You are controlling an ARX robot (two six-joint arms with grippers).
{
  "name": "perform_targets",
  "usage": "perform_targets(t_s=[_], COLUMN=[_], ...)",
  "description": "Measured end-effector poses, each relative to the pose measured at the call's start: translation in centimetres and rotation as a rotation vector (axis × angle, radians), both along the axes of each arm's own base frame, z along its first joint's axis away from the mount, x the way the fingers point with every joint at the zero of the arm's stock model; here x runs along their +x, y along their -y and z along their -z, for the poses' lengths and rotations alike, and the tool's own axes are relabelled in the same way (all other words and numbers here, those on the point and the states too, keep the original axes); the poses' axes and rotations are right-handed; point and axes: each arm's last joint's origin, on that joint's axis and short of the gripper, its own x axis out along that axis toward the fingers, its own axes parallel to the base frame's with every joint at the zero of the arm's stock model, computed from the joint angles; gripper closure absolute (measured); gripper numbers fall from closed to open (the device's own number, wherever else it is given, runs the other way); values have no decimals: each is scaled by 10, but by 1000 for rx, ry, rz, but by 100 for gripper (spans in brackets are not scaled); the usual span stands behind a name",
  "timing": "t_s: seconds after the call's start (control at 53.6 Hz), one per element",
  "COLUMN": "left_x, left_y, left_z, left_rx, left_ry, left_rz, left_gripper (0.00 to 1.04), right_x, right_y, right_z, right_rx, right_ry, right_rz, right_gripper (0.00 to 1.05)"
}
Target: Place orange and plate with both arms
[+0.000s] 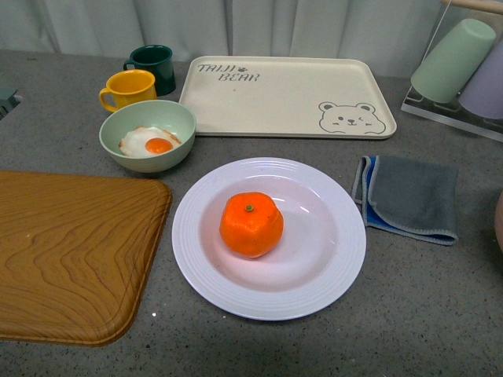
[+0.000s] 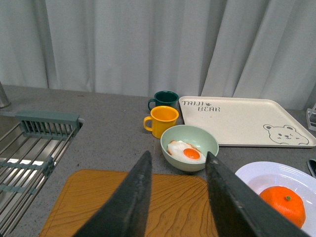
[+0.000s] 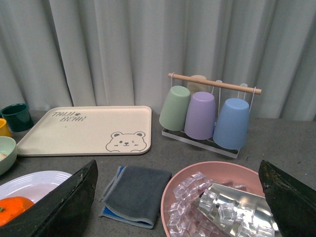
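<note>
The orange (image 1: 251, 225) sits in the middle of the white plate (image 1: 339, 236), at the centre of the counter in the front view. Neither gripper shows in that view. In the left wrist view my left gripper (image 2: 178, 155) hangs open and empty over the wooden board (image 2: 173, 202), with the orange (image 2: 282, 205) and plate (image 2: 269, 173) off to one side. My right gripper (image 3: 177, 168) is wide open and empty above the pink bowl and grey cloth. Only an edge of the orange (image 3: 12, 210) and plate (image 3: 34, 178) shows in the right wrist view.
A pale green bowl (image 1: 147, 137) with a fried egg, a yellow mug (image 1: 127, 88) and a dark green mug (image 1: 153, 64) stand back left. The beige bear tray (image 1: 283, 96), grey cloth (image 1: 410, 196), cup rack (image 3: 210, 113), pink ice bowl (image 3: 217, 197) and sink rack (image 2: 29, 148) surround the plate.
</note>
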Motion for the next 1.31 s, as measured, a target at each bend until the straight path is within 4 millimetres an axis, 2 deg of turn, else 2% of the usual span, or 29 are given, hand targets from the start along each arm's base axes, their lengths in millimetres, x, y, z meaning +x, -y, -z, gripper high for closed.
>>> perform_targets(t_s=[0.131, 0.261, 0.317, 0.373, 0.579, 0.765, 0.933, 0.989, 1.139, 1.307], left_x=[0, 0, 0, 0, 0, 0, 0, 0, 0, 0], left_y=[0, 0, 0, 0, 0, 0, 0, 0, 0, 0], left_z=[0, 0, 0, 0, 0, 0, 0, 0, 0, 0], left_rx=[0, 0, 0, 1, 3, 3, 3, 3, 3, 3], left_ry=[0, 0, 0, 1, 0, 0, 0, 0, 0, 0], left_rz=[0, 0, 0, 0, 0, 0, 0, 0, 0, 0], left_gripper=[41, 22, 11, 5, 7, 7, 7, 7, 7, 7], right_x=[0, 0, 1, 4, 33, 74, 108, 119, 136, 150], right_y=[0, 0, -1, -3, -16, -32, -39, -42, -46, -53], right_z=[0, 0, 2, 4, 8, 15, 34, 46, 68, 85], right_rx=[0, -7, -79, -119, -32, 207, 485, 578, 697, 764], right_ry=[0, -6, -129, -214, -355, -517, -722, -812, -974, -1051], right_rz=[0, 5, 30, -7, -177, -291, -328, -313, -309, -320], right_gripper=[9, 9, 9, 9, 9, 9, 9, 9, 9, 9])
